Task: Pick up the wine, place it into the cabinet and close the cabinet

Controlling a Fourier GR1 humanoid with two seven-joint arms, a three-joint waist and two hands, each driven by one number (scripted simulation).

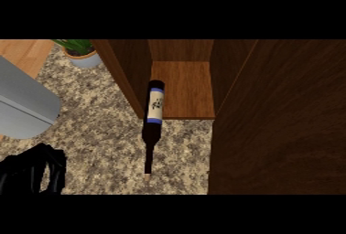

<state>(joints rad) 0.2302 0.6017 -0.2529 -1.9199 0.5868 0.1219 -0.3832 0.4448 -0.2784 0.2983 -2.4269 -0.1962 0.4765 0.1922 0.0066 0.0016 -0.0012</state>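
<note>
Left hand (30,170), black, at the lower-left edge over the speckled tabletop (94,119); whether its fingers are curled or straight cannot be told. Wine bottle (153,121) lying on its side, base resting on the open cabinet (186,91) shelf's front edge, neck pointing toward the viewer. Potted plant (81,52) upper left.

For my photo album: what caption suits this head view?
Wine bottle lying half inside the open cabinet, left hand low beside it.
</note>
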